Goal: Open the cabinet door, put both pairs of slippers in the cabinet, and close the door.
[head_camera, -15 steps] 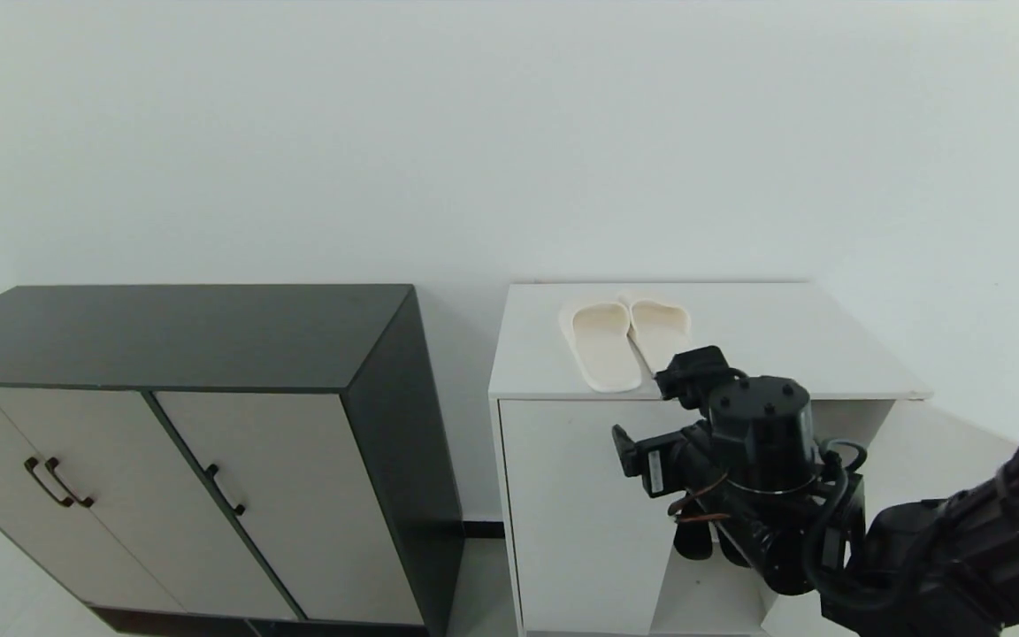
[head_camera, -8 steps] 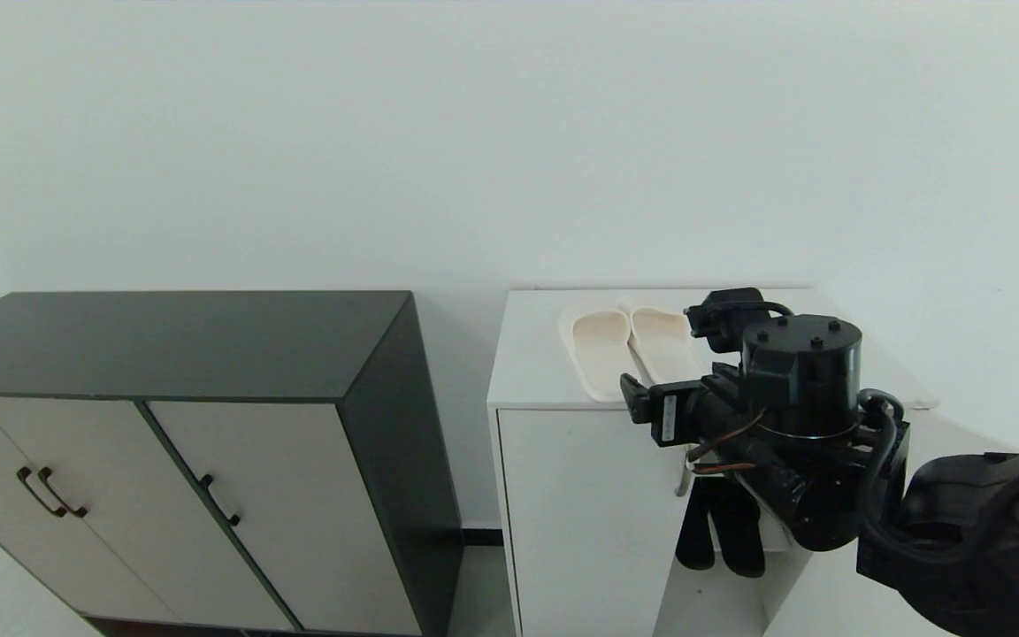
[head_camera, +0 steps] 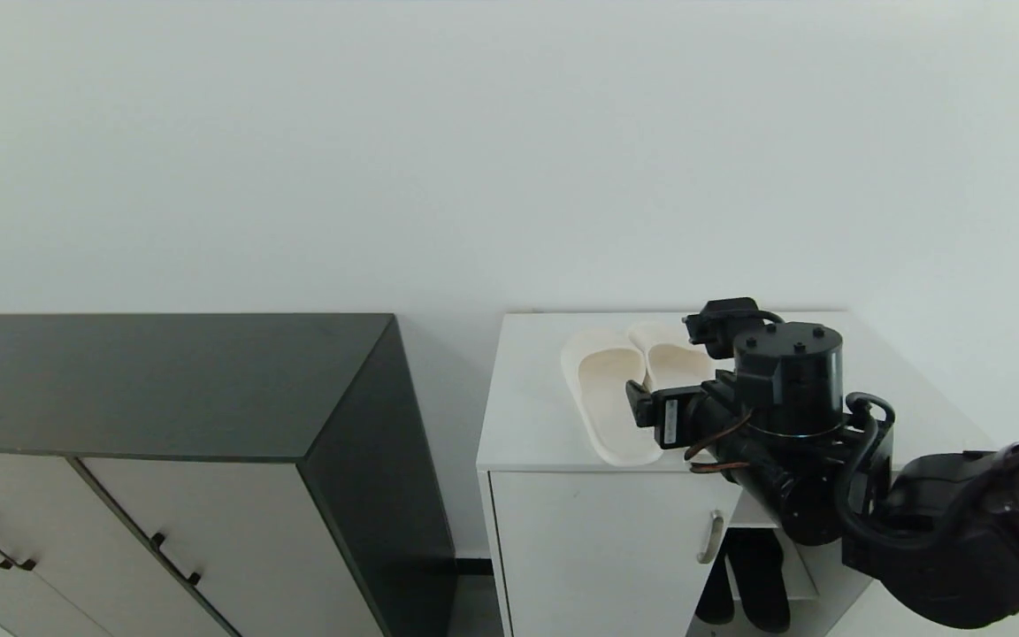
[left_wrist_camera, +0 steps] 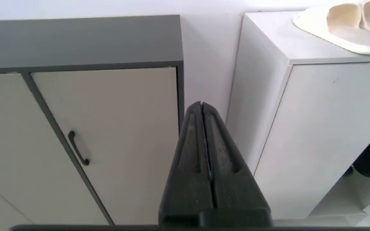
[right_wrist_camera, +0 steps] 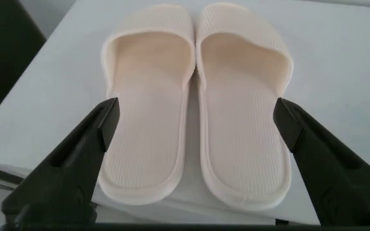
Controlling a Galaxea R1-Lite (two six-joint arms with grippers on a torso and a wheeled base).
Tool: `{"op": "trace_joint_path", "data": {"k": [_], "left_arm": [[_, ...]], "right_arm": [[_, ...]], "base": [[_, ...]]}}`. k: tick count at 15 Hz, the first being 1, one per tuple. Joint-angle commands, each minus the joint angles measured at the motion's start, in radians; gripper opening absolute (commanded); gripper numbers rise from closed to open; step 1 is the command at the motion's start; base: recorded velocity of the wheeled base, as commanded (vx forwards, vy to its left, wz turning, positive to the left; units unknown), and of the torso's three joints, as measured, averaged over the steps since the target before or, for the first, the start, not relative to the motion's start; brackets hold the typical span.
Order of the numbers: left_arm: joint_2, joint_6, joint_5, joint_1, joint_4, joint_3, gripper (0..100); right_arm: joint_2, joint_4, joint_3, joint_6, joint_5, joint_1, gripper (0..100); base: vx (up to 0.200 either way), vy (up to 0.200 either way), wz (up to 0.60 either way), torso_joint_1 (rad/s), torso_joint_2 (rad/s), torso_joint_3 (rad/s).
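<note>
A pair of cream slippers [head_camera: 616, 398] lies side by side on top of the white cabinet [head_camera: 527, 416]. My right gripper [right_wrist_camera: 196, 106] is open wide just in front of them, its fingers [right_wrist_camera: 76, 173] flanking the pair without touching. The right arm [head_camera: 775, 416] hovers over the cabinet top's front right part. Below, the right side of the cabinet front is open past a door with a handle [head_camera: 708, 535], and a black pair of slippers [head_camera: 744, 584] sits inside. My left gripper [left_wrist_camera: 201, 109] is shut and empty, held low, facing both cabinets.
A dark-topped cabinet [head_camera: 164, 380] with pale closed doors and dark handles [head_camera: 173, 557] stands left of the white one, a narrow gap between them. A plain white wall runs behind both. In the left wrist view the black slippers [left_wrist_camera: 368, 168] show low inside the white cabinet.
My right arm has risen from in front of the cabinet face to the level of its top, bringing the open gripper up to the cream slippers. The head camera shifted too.
</note>
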Motion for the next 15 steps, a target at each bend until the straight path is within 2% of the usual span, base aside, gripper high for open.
{"op": "trace_joint_path", "data": {"k": [1,4,8,15], "left_arm": [[0.001,0.0,-0.001,-0.001,-0.001,0.0,0],[0.001,-0.002,0.0,-0.001,-0.001,0.0,0],[0.001,-0.002,0.0,-0.001,-0.001,0.0,0],[0.001,-0.002,0.0,-0.001,-0.001,0.0,0]], "right_arm": [[0.048,-0.017,0.006,0.003,0.007,0.004,100],[0.143,-0.111,-0.003,0.012,0.053,-0.005,100],[0.254,-0.111,-0.135,0.005,0.087,-0.08,100],[0.363,0.037,-0.4,0.003,0.11,-0.134,100]], "base": [[0.0,0.0,0.0,0.0,0.0,0.0],[0.0,0.0,0.0,0.0,0.0,0.0],[0.0,0.0,0.0,0.0,0.0,0.0],[0.0,0.0,0.0,0.0,0.0,0.0]]}}
